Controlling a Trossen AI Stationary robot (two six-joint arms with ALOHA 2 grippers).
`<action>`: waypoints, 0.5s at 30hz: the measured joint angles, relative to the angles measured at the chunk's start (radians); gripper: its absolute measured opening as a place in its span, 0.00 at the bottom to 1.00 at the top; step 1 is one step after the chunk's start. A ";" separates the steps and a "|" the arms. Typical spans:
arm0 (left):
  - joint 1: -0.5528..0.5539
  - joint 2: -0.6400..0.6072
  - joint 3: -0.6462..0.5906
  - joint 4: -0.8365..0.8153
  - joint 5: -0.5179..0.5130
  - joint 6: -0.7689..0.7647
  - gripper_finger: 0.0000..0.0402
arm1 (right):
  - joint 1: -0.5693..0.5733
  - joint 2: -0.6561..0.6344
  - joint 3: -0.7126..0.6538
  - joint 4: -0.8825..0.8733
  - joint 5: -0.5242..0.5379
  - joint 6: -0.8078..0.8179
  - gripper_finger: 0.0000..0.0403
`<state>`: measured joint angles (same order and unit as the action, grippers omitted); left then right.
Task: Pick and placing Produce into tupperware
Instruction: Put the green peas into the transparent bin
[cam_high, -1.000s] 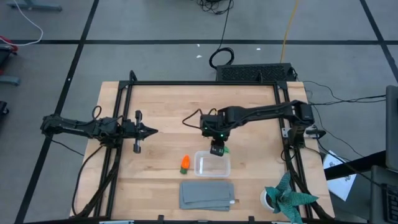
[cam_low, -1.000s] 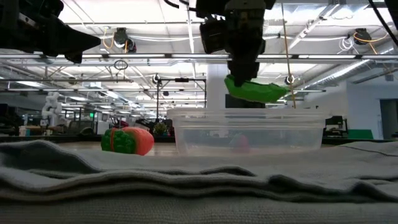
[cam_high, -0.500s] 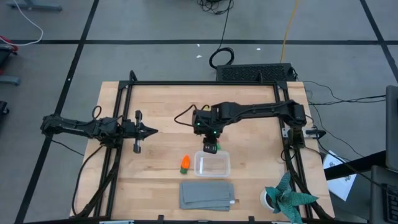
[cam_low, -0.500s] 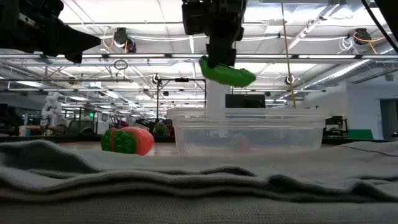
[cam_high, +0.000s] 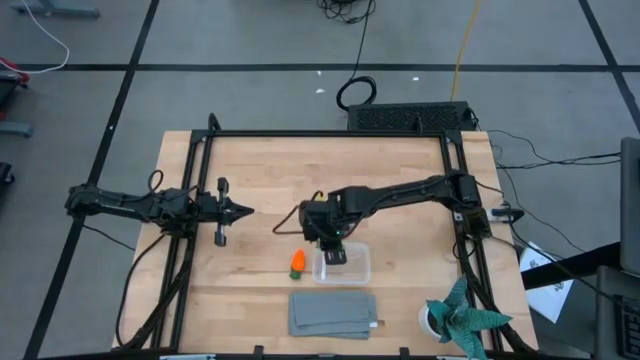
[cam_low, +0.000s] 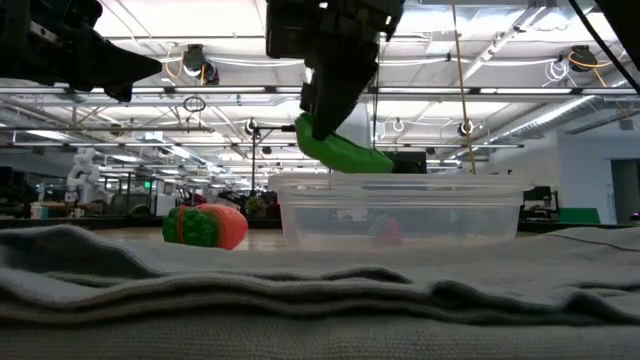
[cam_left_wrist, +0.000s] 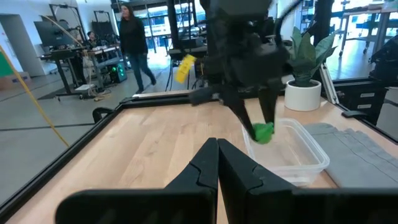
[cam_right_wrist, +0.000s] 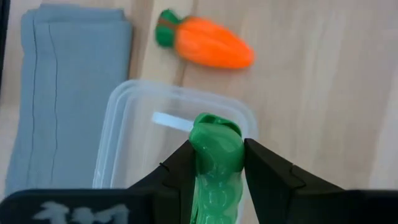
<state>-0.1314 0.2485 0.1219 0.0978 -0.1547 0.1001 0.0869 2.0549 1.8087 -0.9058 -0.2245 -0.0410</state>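
My right gripper (cam_high: 333, 250) is shut on the green pod (cam_low: 340, 152) and hovers over the clear tupperware (cam_high: 341, 264), near its left far corner. The orange carrot (cam_high: 297, 263) lies on its side on the table just left of the tupperware, also plain in the right wrist view (cam_right_wrist: 208, 46). A small reddish piece (cam_low: 385, 232) shows through the tupperware wall; whether it lies inside or behind, I cannot tell. My left gripper (cam_high: 240, 210) is shut and waits over the table's left part. My right gripper pinches the green pod between its two fingers (cam_right_wrist: 180, 167), on one end of it (cam_low: 312, 130). The fingers come from above, slanting, and cross the pod. The pod is lifted clear and hangs tilted, its free end (cam_low: 375, 160) just above the tupperware's rim.
A folded grey cloth (cam_high: 333, 313) lies at the near edge, in front of the tupperware. A potted plant (cam_high: 460, 318) stands at the near right corner. Bare wood spreads between the two arms and toward the far edge. A person walks in the room beyond (cam_left_wrist: 134, 46).
My right gripper has carried the pod toward the table's left and a little nearer, from over the tupperware's right part to over its left part, first rising, then sinking. The pod now tilts with its free end lower. The gripper stayed shut on it.
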 joint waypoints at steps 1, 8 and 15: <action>0.000 0.000 0.000 -0.002 0.000 0.000 0.01 | 0.008 0.009 0.000 -0.001 0.011 -0.010 0.27; 0.000 0.000 0.000 -0.003 0.000 -0.002 0.01 | 0.032 0.088 -0.003 -0.027 0.098 -0.054 0.27; 0.000 0.000 0.000 -0.001 0.000 -0.001 0.01 | 0.052 0.095 -0.002 -0.011 0.094 -0.075 0.27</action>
<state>-0.1314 0.2485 0.1219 0.0971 -0.1543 0.0990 0.1386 2.1494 1.8065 -0.9166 -0.1307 -0.1157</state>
